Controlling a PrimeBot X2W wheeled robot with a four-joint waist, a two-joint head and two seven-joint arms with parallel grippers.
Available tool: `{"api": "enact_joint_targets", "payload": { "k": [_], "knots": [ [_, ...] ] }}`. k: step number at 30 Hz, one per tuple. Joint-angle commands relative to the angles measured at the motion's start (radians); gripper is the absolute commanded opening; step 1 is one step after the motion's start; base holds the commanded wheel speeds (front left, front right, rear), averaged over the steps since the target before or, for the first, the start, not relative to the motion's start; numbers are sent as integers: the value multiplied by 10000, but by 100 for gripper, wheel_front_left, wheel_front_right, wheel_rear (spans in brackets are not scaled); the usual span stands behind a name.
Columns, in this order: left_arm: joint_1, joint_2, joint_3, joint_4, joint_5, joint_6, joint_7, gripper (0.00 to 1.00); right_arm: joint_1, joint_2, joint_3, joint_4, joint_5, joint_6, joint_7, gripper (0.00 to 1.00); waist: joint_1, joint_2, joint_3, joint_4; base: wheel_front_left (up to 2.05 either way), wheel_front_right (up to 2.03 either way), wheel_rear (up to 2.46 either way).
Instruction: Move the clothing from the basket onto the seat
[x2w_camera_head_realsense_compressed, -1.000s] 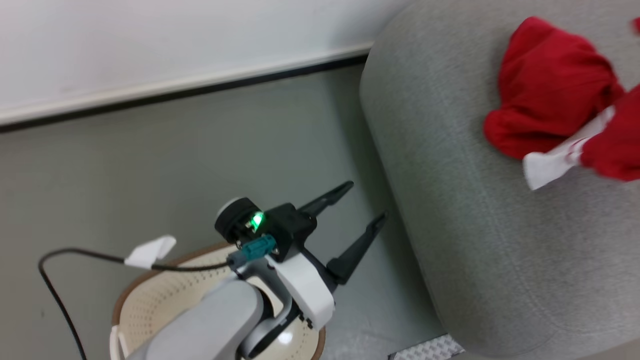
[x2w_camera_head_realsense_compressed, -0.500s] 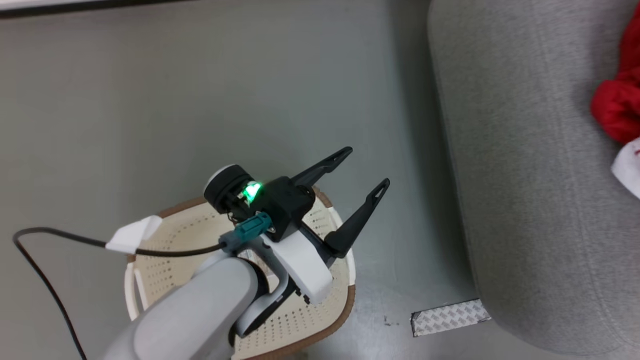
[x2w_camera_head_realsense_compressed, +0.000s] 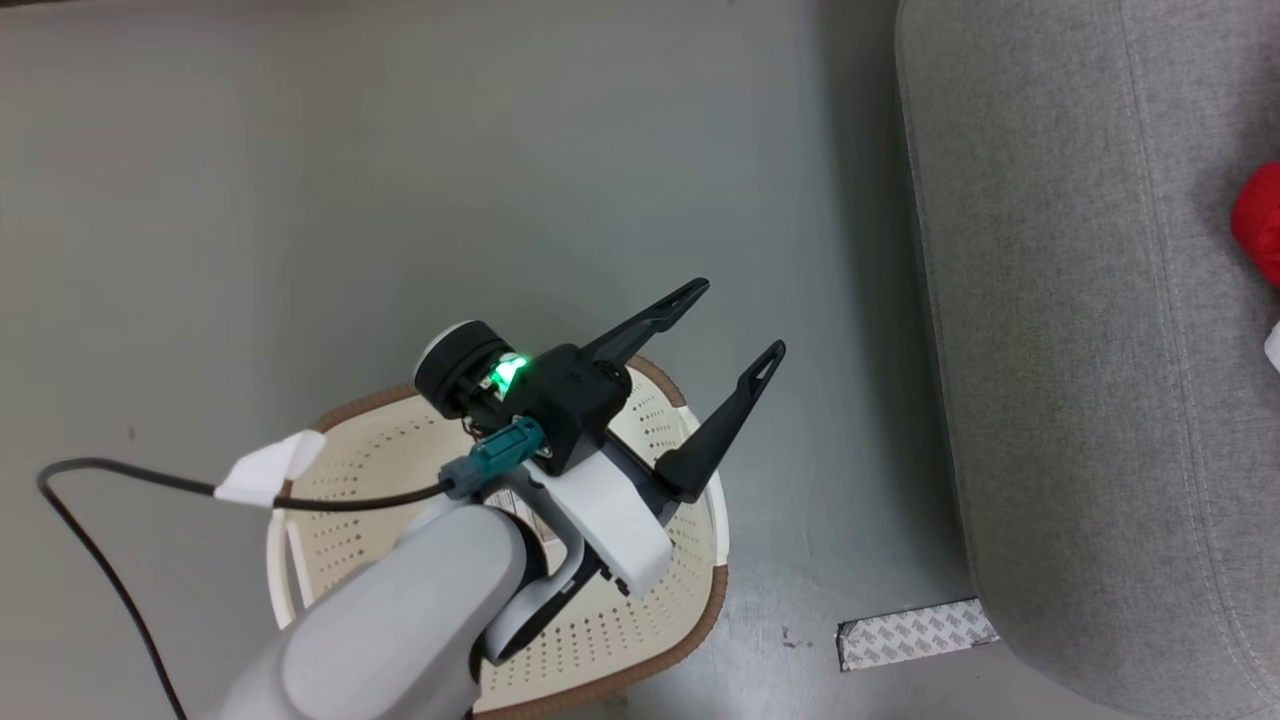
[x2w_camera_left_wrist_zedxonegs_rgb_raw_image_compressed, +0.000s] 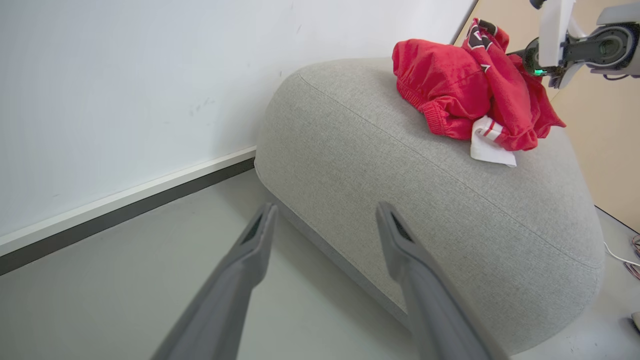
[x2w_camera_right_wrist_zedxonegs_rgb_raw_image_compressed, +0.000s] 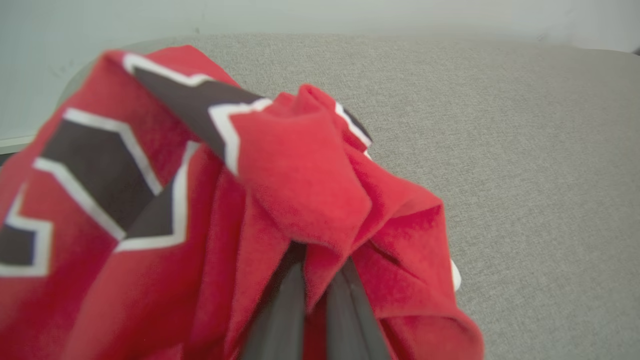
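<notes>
Our head camera has tipped down onto the basket (x2w_camera_head_realsense_compressed: 700, 610) beside the sofa (x2w_camera_left_wrist_zedxonegs_rgb_raw_image_compressed: 400, 190). On the sofa, our right gripper (x2w_camera_right_wrist_zedxonegs_rgb_raw_image_compressed: 320, 280) pinches the jersey (x2w_camera_right_wrist_zedxonegs_rgb_raw_image_compressed: 300, 190) against the plain red garment (x2w_camera_left_wrist_zedxonegs_rgb_raw_image_compressed: 435, 85); we should unclench fully, then lift clear. Our left gripper (x2w_camera_head_realsense_compressed: 738, 320) hangs spread, empty.

The right pincer (x2w_camera_right_wrist_zedxonegs_rgb_raw_image_compressed: 321, 272) had its fingertips buried in blurred red clothing (x2w_camera_right_wrist_zedxonegs_rgb_raw_image_compressed: 300, 200). Beneath the left pincer (x2w_camera_head_realsense_compressed: 738, 320), its arm (x2w_camera_head_realsense_compressed: 400, 620) hid much of the basket (x2w_camera_head_realsense_compressed: 340, 520).
</notes>
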Motion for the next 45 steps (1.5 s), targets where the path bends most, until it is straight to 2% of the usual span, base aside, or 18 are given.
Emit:
{"api": "enact_joint_targets", "payload": {
  "k": [1, 3, 4, 5, 13, 19, 23, 26, 32, 38, 42, 43, 45],
  "knots": [
    [-85, 0, 34, 65, -47, -24, -64, 100, -73, -169, 112, -6, 127, -27, 49, 0, -1, 0, -75, -20, 0, 0, 0],
    [-51, 11, 33, 145, -91, -37, -118, 100, -64, -257, 251, 10, 218, -27, 24, 29, -1, 0, -214, -52, 0, 0, 0],
    [-26, 10, 32, 194, -113, -38, -159, 100, -67, -285, 320, 36, 240, -27, -34, 47, -1, 0, -303, -71, 0, 0, 0],
    [9, 0, 28, 225, -145, -38, -188, 100, -69, -296, 403, 56, 284, -27, -47, 100, -1, 0, -395, -93, 0, 0, 0],
    [543, -127, -16, 730, -449, -75, -625, 100, 102, -494, 1341, -47, 423, -27, 198, 100, -1, 0, -1870, -337, 0, 0, 0],
    [1165, -178, 104, 1094, -852, 66, -1050, 100, 420, -1083, 2081, -719, 489, -27, 633, 100, -1, 0, -3294, -504, 0, 0, 0],
    [1581, -186, 255, 1213, -1069, 178, -1299, 100, 636, -1400, 2367, -1502, 395, -27, 380, 100, -1, 0, -4139, -512, 0, 0, 0],
    [1874, -180, 420, 1289, -1246, 263, -1473, 100, 786, -1388, 2399, -2016, 249, -27, -81, 100, -1, 0, -4771, -429, 0, 0, 0],
    [2492, 49, 1028, 1174, -1585, 564, -1702, 100, 1439, -976, 2283, -3197, -163, -27, -1245, 100, -1, 0, -5779, -176, 0, 0, 0],
    [3246, 558, 1867, 897, -1644, 1110, -1821, 100, 2484, -302, 1802, -4145, -724, -27, -2069, 100, -1, 0, -6408, 65, 0, 0, 0],
    [3827, 858, 2505, 664, -1621, 1538, -1836, 100, 3524, 570, 1041, -4673, -1400, -25, -2724, 100, -1, 0, -6577, 264, 0, 0, 0],
    [3827, 858, 2505, 664, -1621, 1538, -1836, 100, 3524, 570, 1041, -4673, -1400, -25, -2724, 100, -1, 0, -6577, 264, 0, 0, 0],
    [4149, 915, 2855, 525, -1702, 1719, -1836, 100, 4131, 989, 595, -4877, -1814, -25, -2984, 100, -1, 0, -6627, 358, 0, 0, 0]
  ]
}}
